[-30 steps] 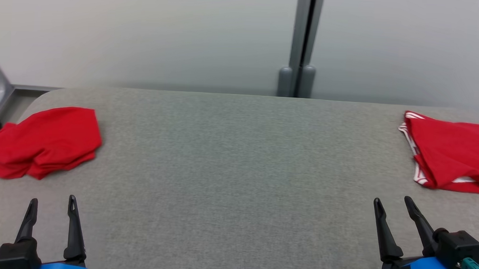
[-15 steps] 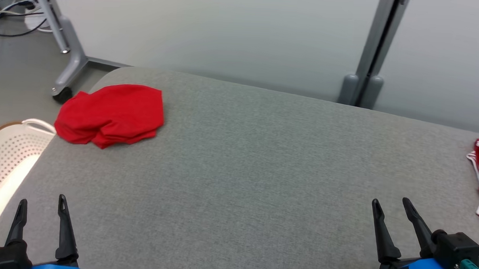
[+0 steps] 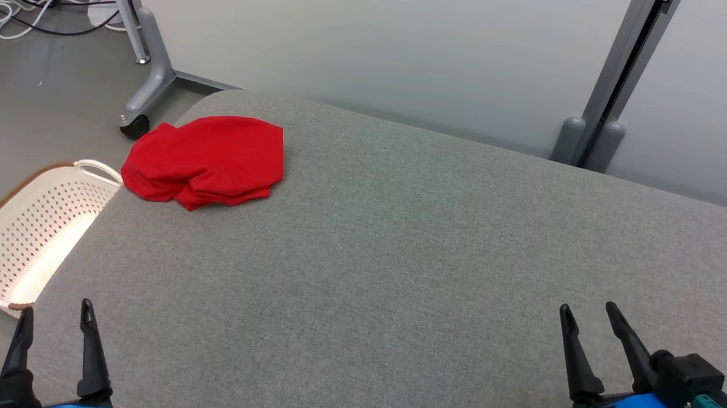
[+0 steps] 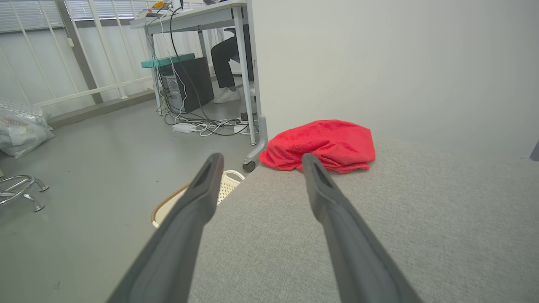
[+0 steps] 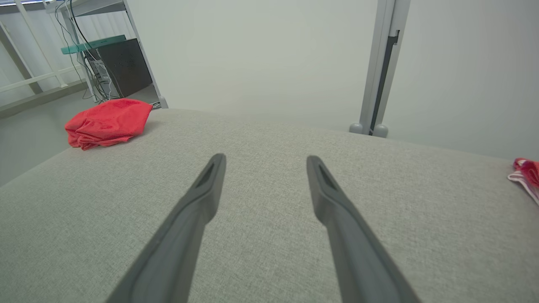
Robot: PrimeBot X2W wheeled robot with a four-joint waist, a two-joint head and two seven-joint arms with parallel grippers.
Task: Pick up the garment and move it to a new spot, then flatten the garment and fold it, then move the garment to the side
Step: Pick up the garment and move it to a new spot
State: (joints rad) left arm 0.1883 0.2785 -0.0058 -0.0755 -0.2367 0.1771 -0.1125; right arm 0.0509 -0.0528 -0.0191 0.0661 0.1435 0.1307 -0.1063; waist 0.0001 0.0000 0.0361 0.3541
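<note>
Camera swing leftward since a second ago, no shift of the things themselves: white perforated basket [image 3: 43, 227] now in sight on the floor off the table's left edge. Cables [image 3: 22, 11] and a castor foot [image 3: 135, 126] on grey floor at far left; crumpled red garment [image 3: 209, 160] heaped on the far left corner of the grey fabric table [image 3: 398, 261]; pale partition and grey post [image 3: 614, 86] behind; second red piece with white trim [image 5: 526, 172] at the right end. Left gripper [image 3: 56, 308] at near left, right gripper [image 3: 587, 307] at near right, both spread wide and empty, well apart from the garment.
</note>
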